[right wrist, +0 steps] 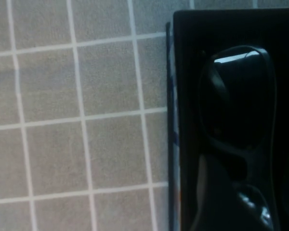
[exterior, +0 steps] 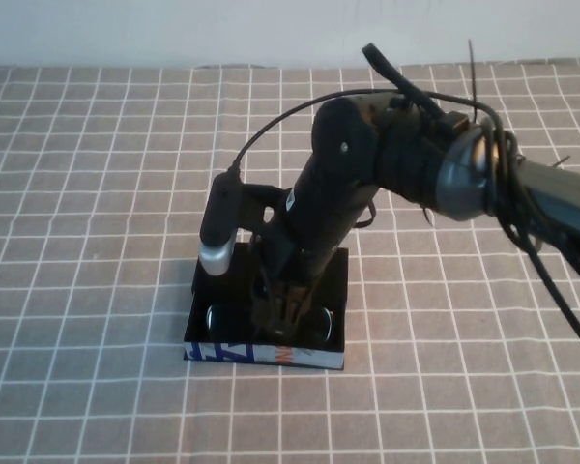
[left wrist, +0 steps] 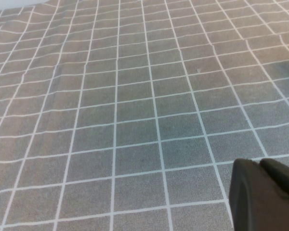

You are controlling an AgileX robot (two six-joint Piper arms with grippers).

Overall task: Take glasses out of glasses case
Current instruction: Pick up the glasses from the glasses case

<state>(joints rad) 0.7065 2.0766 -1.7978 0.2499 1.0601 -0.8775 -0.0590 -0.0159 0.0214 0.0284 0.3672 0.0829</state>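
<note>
The glasses case (exterior: 263,356) lies open on the checked cloth, black inside, with its blue, white and orange side facing the front. The black glasses (exterior: 216,317) lie in it, one dark lens showing on each side of my arm. My right gripper (exterior: 282,315) reaches down into the case at the middle of the glasses. In the right wrist view one lens (right wrist: 241,101) and the case wall (right wrist: 183,72) show, and the gripper (right wrist: 226,204) is lost in the dark by the frame's bridge. My left gripper (left wrist: 262,192) is shut and empty over bare cloth, outside the high view.
The grey cloth with white grid lines (exterior: 97,193) covers the whole table. The right arm and its cables (exterior: 445,164) cross from the right above the case. A pale wall runs along the far edge.
</note>
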